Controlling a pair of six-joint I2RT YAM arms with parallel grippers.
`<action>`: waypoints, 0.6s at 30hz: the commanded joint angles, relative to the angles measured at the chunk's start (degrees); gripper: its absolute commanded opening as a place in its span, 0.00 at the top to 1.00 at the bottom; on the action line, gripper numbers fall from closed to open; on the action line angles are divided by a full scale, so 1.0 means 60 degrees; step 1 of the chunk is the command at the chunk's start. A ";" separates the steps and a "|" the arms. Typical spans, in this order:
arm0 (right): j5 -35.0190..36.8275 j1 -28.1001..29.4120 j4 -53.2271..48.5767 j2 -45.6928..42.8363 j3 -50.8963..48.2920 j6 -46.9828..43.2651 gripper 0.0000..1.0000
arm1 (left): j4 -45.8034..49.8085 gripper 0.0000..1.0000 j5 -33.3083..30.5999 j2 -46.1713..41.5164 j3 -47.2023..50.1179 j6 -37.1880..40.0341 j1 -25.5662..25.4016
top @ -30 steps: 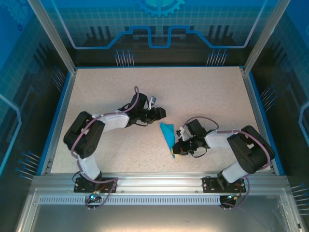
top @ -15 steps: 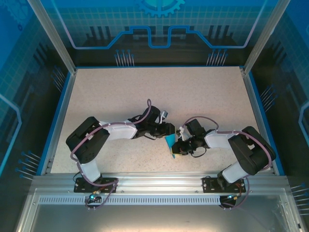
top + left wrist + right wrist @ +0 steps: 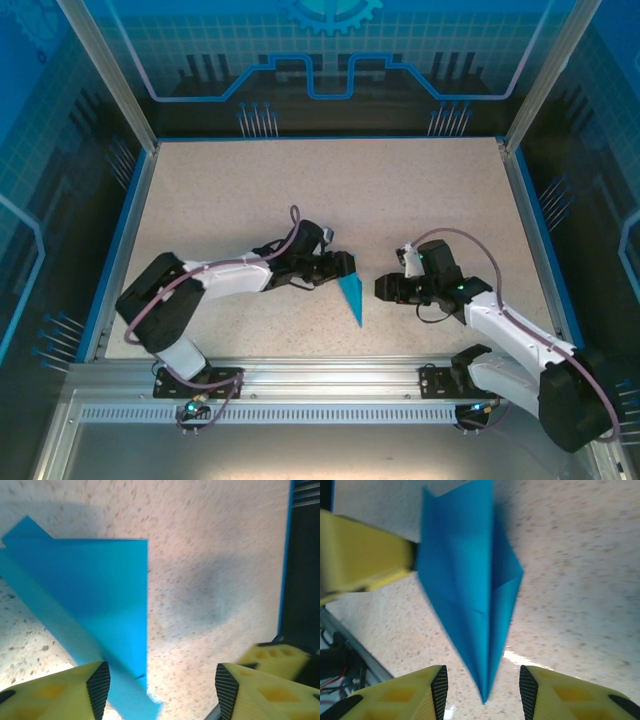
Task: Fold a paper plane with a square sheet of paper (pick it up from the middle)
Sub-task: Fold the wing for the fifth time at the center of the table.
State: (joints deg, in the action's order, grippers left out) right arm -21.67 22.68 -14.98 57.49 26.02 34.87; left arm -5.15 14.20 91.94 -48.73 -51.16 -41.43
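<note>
A: Top view first. Where's the paper?
B: The paper plane (image 3: 350, 296) lies on the table (image 3: 230, 190), a bit near of centre, nose toward the near edge, between the two arms. The left gripper (image 3: 346, 266) sits at its tail end, touching or almost. The right gripper (image 3: 384, 288) stands just beside it on the other side, not touching.
A: Why both so close?
B: Probably one on each side to steady it and press the creases. It reads as a finished dart, so the folding looks about done.
A: Left wrist view?
B: Jaws wide apart. The plane spreads over the left half, and its edge runs down past one pad (image 3: 99, 682). The other pad is well clear, so nothing is clamped.
A: Right wrist view?
B: Jaws apart there too. The nose points into the gap between the fingers, but neither pad presses on it. The centre crease shows. The wings may stand up slightly; it's too blurred to be sure. One yellow finger (image 3: 367, 560) of the left arm sits at the wing's edge, seemingly touching.
A: So who holds it?
B: Neither, by the look of it; it rests on the table.
</note>
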 commanded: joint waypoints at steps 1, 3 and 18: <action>0.0038 -0.0295 -0.0578 0.0041 -0.0206 -0.0091 0.53 | 0.1302 0.37 -0.1022 -0.0657 0.0204 -0.0261 -0.0239; -0.0297 -0.0293 -0.0293 0.0322 -0.0207 -0.0141 0.52 | 0.1992 0.37 -0.1459 -0.0699 0.0113 -0.0503 -0.0521; -0.0713 0.0619 0.0822 0.2874 0.0825 -0.0579 0.47 | 0.3244 0.53 -0.2240 -0.0411 -0.0255 -0.0842 -0.0922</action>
State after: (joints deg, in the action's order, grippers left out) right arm -25.06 24.58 -11.84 72.44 28.60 32.82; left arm 11.90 2.15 88.58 -48.75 -56.93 -46.78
